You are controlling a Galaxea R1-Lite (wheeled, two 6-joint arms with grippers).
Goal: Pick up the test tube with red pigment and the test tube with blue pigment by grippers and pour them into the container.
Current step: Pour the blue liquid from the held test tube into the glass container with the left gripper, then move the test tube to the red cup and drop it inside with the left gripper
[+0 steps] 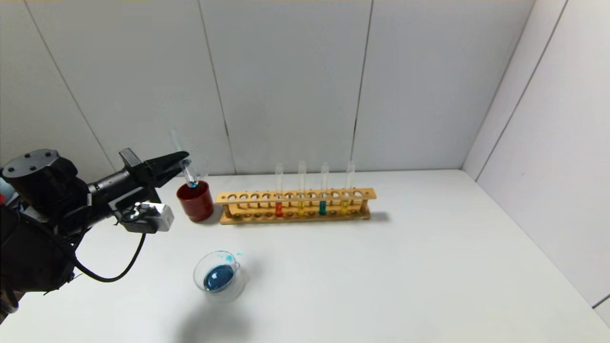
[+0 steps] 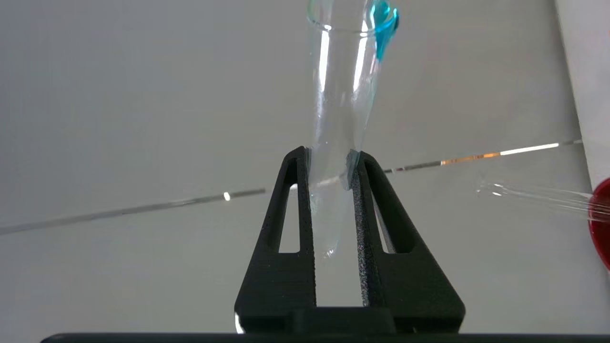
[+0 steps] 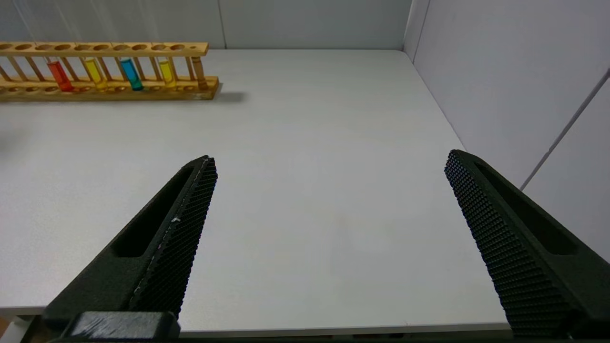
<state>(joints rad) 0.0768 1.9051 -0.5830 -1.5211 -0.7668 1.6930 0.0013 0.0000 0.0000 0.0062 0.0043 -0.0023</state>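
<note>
Head view: left gripper [image 1: 183, 163] clenched on the test tube with blue pigment [image 1: 188, 174], its blue tip just above the red cup [image 1: 195, 202]; the container [image 1: 219, 277] sits nearer, apart. Right gripper [image 3: 329, 200] gapes over the desk [image 3: 310, 157].

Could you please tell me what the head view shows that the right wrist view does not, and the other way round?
Only the head view shows the left gripper shut on a nearly empty tube over the red cup, plus the glass dish holding blue liquid. Only the right wrist view shows the right gripper, open above bare table. Both show the wooden rack with red, yellow, blue and yellow tubes.
</note>
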